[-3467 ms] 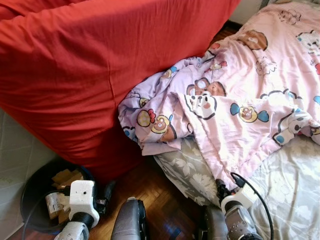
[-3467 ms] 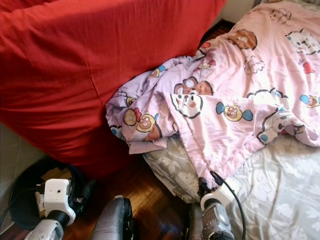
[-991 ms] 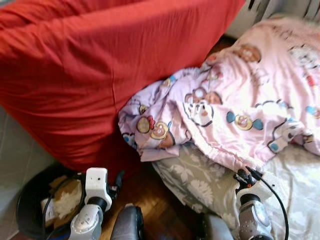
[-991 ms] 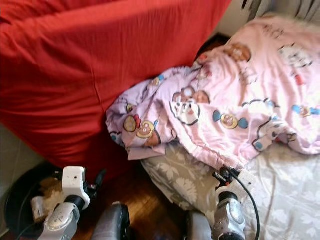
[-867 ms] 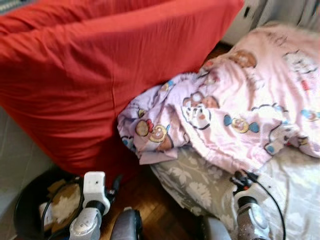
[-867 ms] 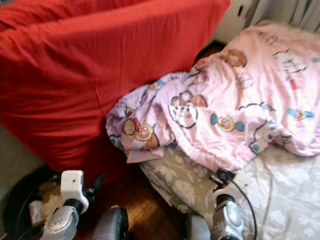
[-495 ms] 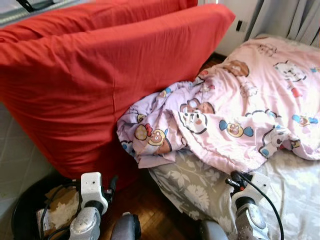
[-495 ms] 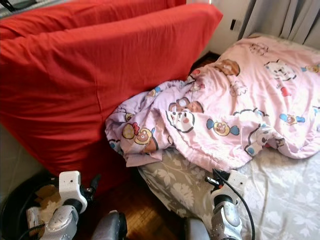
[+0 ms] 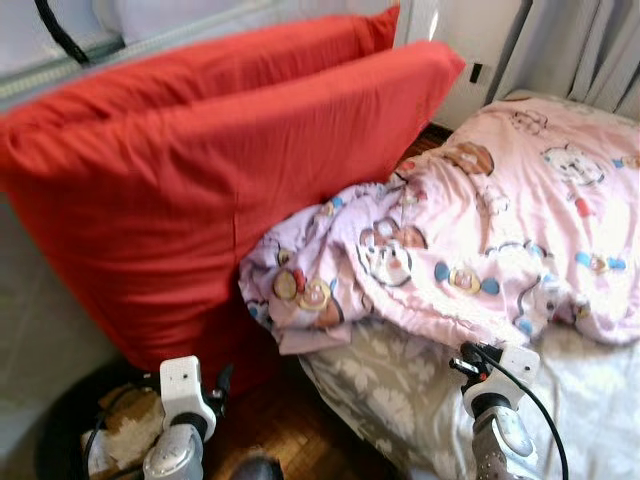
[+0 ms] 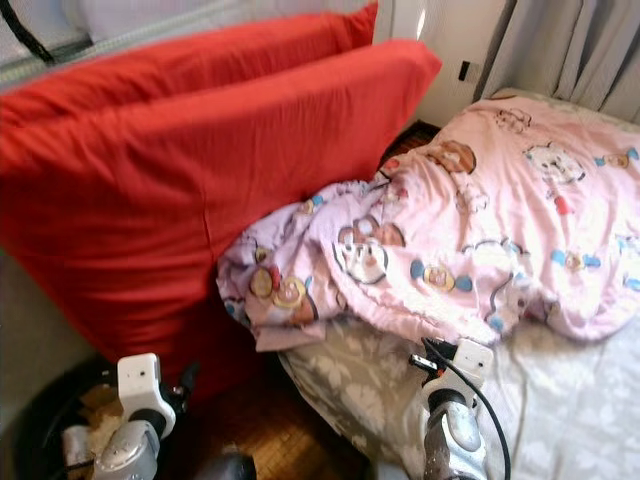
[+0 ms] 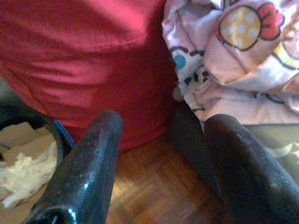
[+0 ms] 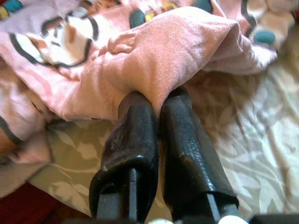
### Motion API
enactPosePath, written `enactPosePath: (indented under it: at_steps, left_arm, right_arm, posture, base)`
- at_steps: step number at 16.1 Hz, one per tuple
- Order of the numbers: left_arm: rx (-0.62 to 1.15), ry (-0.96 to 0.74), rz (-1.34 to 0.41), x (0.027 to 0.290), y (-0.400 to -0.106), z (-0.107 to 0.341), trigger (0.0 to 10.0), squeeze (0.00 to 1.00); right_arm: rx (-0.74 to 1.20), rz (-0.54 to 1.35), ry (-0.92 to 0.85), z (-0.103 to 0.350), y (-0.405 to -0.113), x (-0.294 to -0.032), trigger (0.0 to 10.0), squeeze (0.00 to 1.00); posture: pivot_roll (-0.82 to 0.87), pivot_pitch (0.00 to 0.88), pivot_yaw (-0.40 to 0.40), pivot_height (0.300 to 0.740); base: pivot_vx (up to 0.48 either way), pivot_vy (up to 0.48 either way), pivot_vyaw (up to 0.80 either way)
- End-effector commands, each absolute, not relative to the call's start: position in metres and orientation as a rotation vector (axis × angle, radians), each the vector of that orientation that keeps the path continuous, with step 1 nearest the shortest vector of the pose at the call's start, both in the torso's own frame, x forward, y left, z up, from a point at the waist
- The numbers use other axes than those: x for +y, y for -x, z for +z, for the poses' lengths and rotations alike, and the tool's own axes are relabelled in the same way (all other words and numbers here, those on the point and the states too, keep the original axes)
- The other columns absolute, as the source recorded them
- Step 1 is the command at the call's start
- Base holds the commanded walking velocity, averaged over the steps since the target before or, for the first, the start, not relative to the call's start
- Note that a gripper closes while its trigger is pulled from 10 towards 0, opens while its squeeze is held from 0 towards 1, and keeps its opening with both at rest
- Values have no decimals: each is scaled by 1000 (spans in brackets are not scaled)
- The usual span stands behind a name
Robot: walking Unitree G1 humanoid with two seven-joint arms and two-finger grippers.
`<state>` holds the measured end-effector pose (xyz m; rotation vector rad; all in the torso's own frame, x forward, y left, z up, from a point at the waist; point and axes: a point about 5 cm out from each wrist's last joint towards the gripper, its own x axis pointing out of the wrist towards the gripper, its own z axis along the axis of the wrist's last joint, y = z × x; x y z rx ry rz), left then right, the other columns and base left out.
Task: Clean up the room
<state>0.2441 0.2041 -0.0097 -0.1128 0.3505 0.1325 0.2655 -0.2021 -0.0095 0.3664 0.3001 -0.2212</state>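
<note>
Right gripper (image 12: 156, 105) pinching blanket (image 9: 500, 240) edge, fingers pressed together. Blanket bunched on bed (image 9: 600, 400), spilling against red cushion (image 9: 200, 190). My head view has tilted up since a second ago; edge now lifted. Left gripper (image 11: 161, 140) spread, idle above floor (image 11: 154, 186) by bin (image 9: 60, 450). I judge spreading comes next.

Nothing to read anywhere here, no words, labels or numbers. The pink blanket (image 9: 500, 250) carries cartoon faces and no lettering. The red cushions (image 9: 200, 190) are plain.
</note>
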Motion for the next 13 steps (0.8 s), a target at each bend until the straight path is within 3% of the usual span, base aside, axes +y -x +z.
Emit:
enactPosePath:
  at_steps: [1,13]
  left_arm:
    - [390,111,161,212,-237,-18,10000,0]
    - [732,158,211,217,-189,-69,10000,0]
  right_arm:
    - [302,-220,-358,-10,-265,-200,10000,0]
    - [323,-228,-307,-12,-262,-202,10000,0]
  posture:
    - [-5,37,15,740]
    - [-26,0,26,740]
  base:
    - [0,0,0]
    - [0,0,0]
